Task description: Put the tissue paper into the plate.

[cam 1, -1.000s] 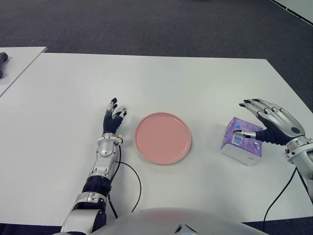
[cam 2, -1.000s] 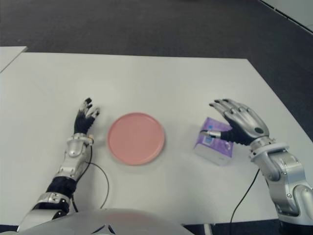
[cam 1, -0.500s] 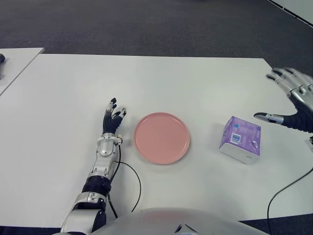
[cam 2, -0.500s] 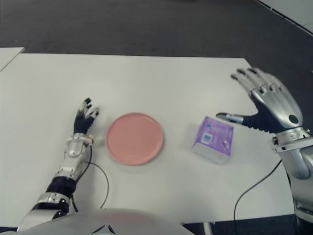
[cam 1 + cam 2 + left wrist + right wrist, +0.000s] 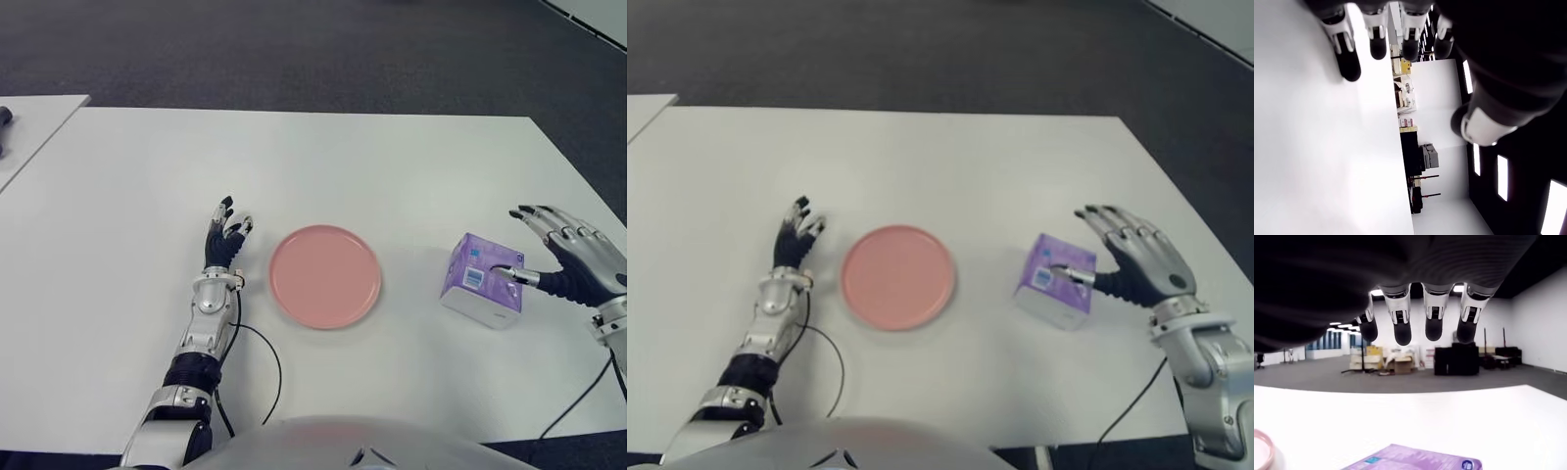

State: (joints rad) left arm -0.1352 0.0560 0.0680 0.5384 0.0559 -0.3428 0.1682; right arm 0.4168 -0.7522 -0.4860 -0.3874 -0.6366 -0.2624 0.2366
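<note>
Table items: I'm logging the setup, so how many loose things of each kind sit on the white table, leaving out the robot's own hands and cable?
Pink plate: 1
Purple tissue pack: 1
Total: 2

plate (image 5: 325, 275): centre of frame, on table (image 5: 323, 157)
tissue pack (image 5: 483, 280): right of plate
left hand (image 5: 225, 238): left of plate
right hand (image 5: 573, 266): right edge of frame

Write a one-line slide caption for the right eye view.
Right hand open beside the purple tissue pack, thumb at its top; pink plate empty; left hand open.
</note>
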